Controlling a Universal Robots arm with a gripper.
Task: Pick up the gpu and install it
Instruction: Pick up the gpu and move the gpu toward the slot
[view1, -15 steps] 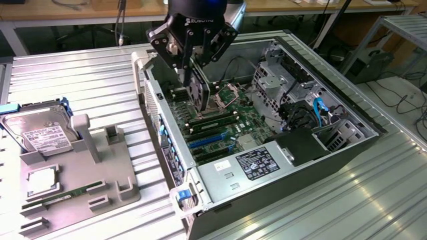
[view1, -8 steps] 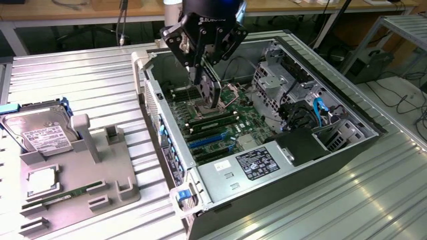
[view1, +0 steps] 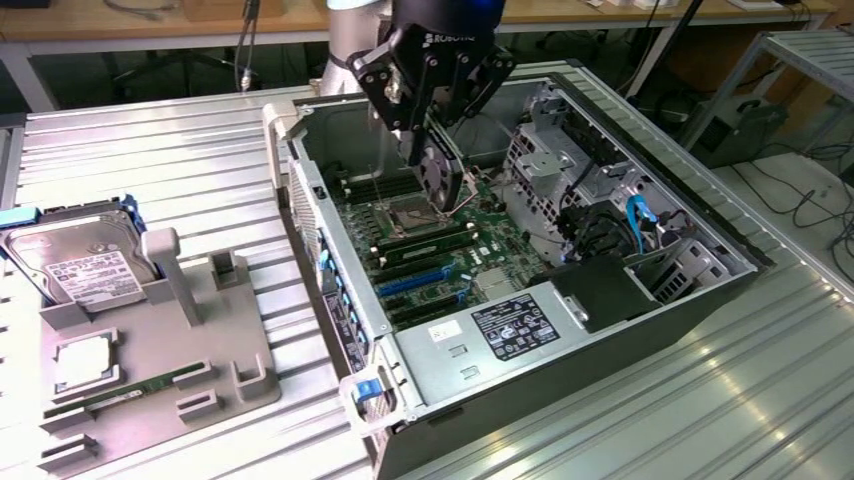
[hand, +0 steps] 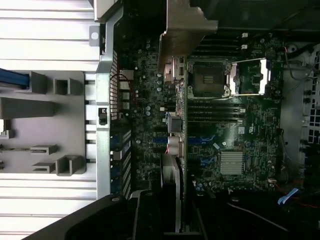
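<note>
The gpu (view1: 439, 172) hangs on edge over the motherboard (view1: 441, 250) inside the open computer case, its round fan facing the exterior view's left. My gripper (view1: 434, 130) is shut on the card's upper edge. The card's lower edge hovers just above the CPU socket (view1: 407, 215) and the memory slots, apart from the blue expansion slots (view1: 414, 282) nearer the camera. In the wrist view the gpu (hand: 179, 150) appears edge-on across the board, with its pale metal bracket (hand: 186, 30) at one end.
The case walls (view1: 310, 230) and drive cage (view1: 561, 160) hem in the card. The power supply (view1: 514, 325) fills the near corner. On the exterior view's left a grey fixture (view1: 200, 350) holds a hard drive (view1: 80, 265), a CPU (view1: 83, 360) and a green memory stick (view1: 134, 385).
</note>
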